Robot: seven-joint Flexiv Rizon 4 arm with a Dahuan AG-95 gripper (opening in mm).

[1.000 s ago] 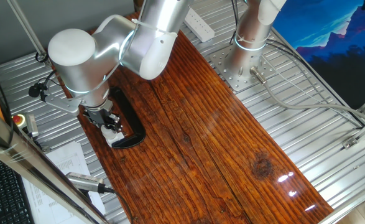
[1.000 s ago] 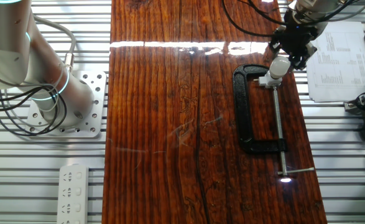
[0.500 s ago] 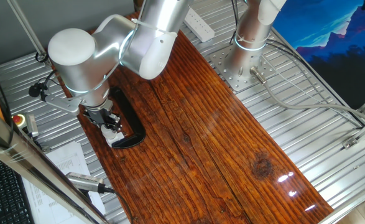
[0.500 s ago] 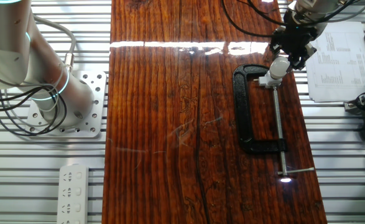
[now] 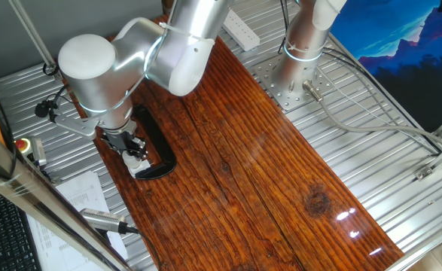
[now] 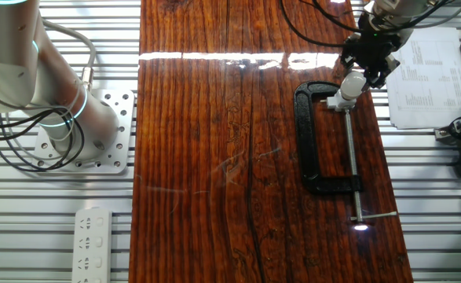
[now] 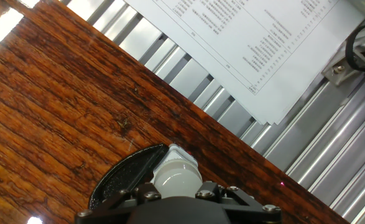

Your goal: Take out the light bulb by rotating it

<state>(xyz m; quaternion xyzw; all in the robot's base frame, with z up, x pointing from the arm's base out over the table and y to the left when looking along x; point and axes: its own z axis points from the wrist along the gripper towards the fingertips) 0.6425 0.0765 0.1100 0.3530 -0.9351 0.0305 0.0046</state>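
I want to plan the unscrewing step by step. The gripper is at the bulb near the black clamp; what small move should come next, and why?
Probably a small twist of the gripper about the axis of the light bulb. The bulb sits right at the fingers in the hand view, and its socket block is held in the black clamp. Whether the grip is closed is unclear.

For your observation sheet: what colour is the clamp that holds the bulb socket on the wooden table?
Black. The clamp shows best in the other fixed view, with a silvery screw rod.
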